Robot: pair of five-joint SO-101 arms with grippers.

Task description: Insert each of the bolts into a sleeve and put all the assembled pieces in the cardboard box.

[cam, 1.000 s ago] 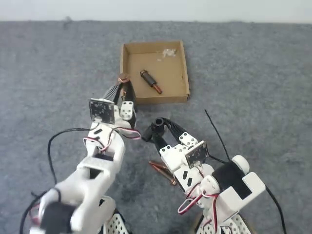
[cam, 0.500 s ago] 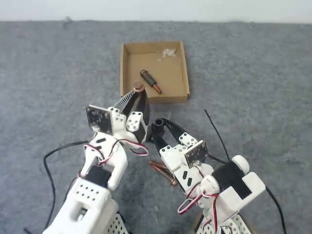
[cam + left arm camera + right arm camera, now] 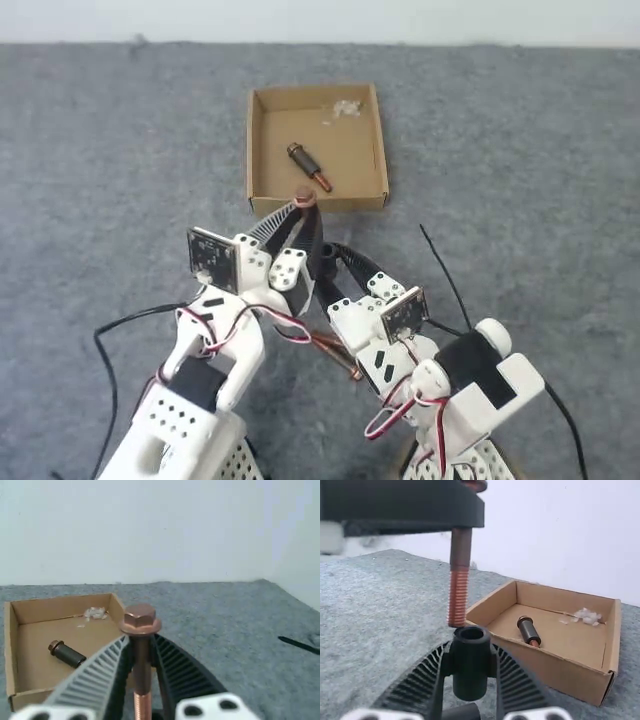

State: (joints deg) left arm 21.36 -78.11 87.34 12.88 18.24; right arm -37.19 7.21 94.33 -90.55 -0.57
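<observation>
Well short of the open brown cardboard box (image 3: pixel 250 150), closest to the arm bases, loose copper-coloured bolts (image 3: pixel 340 358) lie on the grey carpeted table (image 3: pixel 520 150) between the two arms. Closer to the box, the right pincer (image 3: pixel 470 652) is clamped around a black cylindrical sleeve (image 3: pixel 470 667) and holds it upright with its open mouth facing up. Above and a little to the left of that sleeve, and just short of the box's near wall (image 3: pixel 555 672), the left pincer (image 3: pixel 140 640) grips a copper-coloured hex-head bolt (image 3: pixel 141 665) by its smooth shank, head up and threads down. From the right wrist the bolt (image 3: pixel 457 590) hangs vertical with its threaded end right at the sleeve's rim; the tip has not entered the bore. From the high view the bolt head at the left pincer's (image 3: pixel 303 207) tip sits just at the box's near edge. Inside the box, near the middle of its floor, one assembled bolt-and-sleeve piece (image 3: pixel 308 167) lies on its side, apart from every wall. Against the box's far wall rest some white crumpled scraps (image 3: pixel 345 108). Off to the box's right, nearer the arms, a thin black cable (image 3: pixel 440 270) trails across the table.
</observation>
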